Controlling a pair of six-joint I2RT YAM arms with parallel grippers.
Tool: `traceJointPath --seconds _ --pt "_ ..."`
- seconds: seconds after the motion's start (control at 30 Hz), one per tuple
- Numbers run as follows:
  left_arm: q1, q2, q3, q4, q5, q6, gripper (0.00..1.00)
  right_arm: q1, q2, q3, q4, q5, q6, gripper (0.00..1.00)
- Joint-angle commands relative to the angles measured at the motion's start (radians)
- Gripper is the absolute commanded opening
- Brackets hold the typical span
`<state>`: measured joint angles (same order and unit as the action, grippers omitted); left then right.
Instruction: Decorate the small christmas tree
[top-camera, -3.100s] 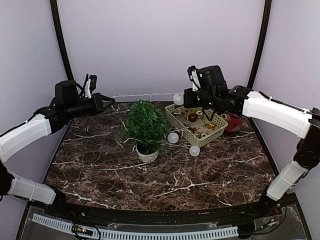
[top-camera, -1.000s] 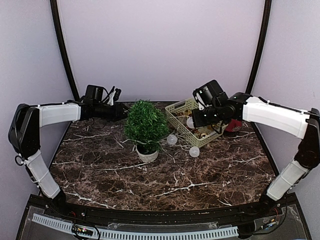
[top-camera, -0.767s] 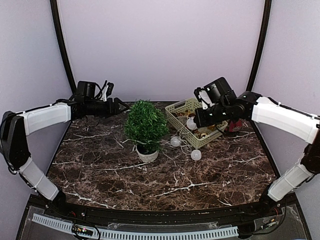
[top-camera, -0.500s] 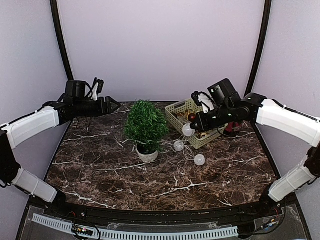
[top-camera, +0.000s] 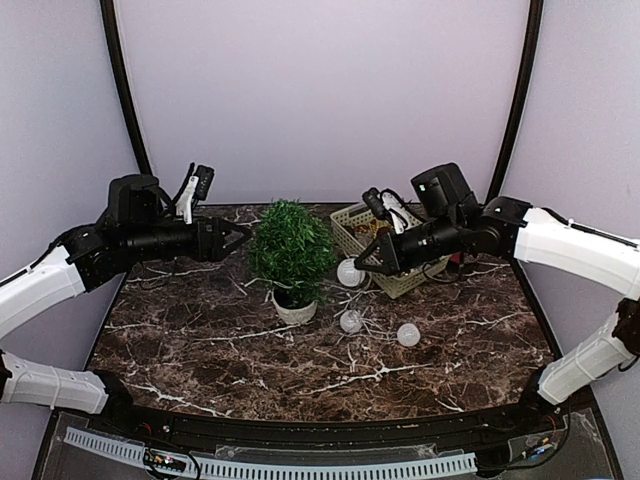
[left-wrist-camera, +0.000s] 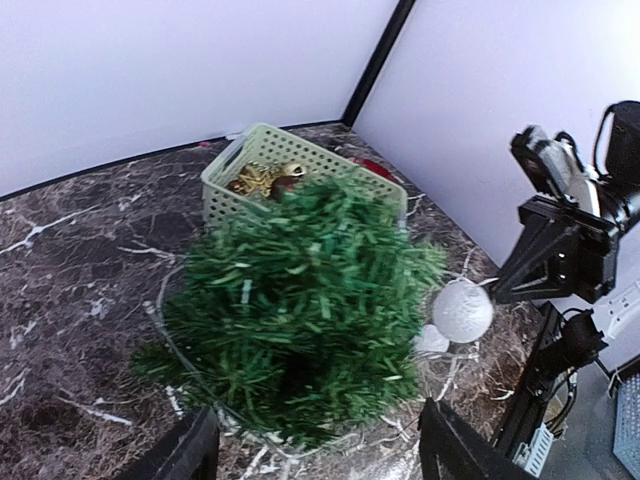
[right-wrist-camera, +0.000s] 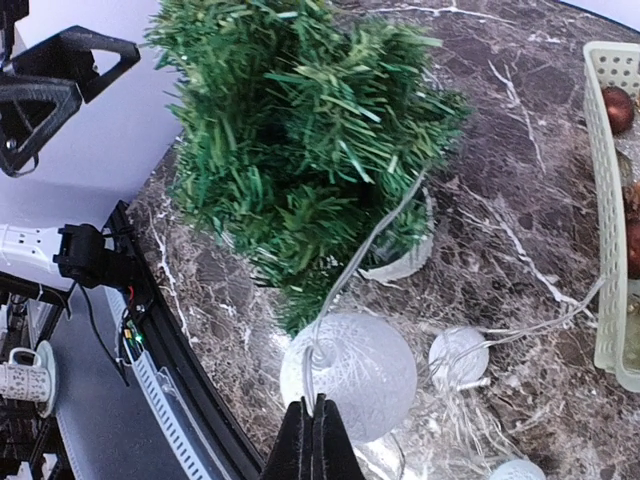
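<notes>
The right gripper (top-camera: 368, 256), pinching the light string (top-camera: 348, 272), has drawn it from the basket (top-camera: 347, 222) to beside the small christmas tree (top-camera: 292, 250), so draping follows. The left gripper (top-camera: 240, 238) is spread.

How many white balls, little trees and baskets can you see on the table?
White balls: 3
Small christmas tree: 1
Basket: 1
Total: 5
</notes>
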<state>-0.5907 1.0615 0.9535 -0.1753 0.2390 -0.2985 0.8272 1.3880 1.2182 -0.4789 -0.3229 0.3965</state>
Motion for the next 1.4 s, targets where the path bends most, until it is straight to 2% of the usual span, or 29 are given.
traceJointPath --seconds 0.0,0.27,0.57,0.83,1.2,1.37 --pt "-0.083 -0.053 -0.049 0.081 -0.003 -0.031 0.71 0.025 -0.005 -0.007 0.122 -0.054 0.054 0.0" --pt "-0.238 -0.017 -0.066 0.165 -0.022 -0.078 0.7 0.083 0.062 0.015 0.178 -0.077 0.086 0.0" --pt "-0.359 0.131 -0.05 0.281 -0.03 -0.103 0.68 0.101 0.089 0.007 0.241 -0.074 0.137 0.0" --pt "-0.457 0.228 -0.061 0.336 -0.112 -0.172 0.5 0.101 0.095 0.006 0.273 -0.061 0.182 0.0" --pt "-0.505 0.269 -0.106 0.354 -0.293 -0.272 0.4 0.101 0.09 -0.019 0.305 -0.072 0.198 0.0" --pt "-0.506 0.298 -0.097 0.365 -0.292 -0.275 0.35 0.102 0.089 -0.02 0.313 -0.07 0.199 0.0"
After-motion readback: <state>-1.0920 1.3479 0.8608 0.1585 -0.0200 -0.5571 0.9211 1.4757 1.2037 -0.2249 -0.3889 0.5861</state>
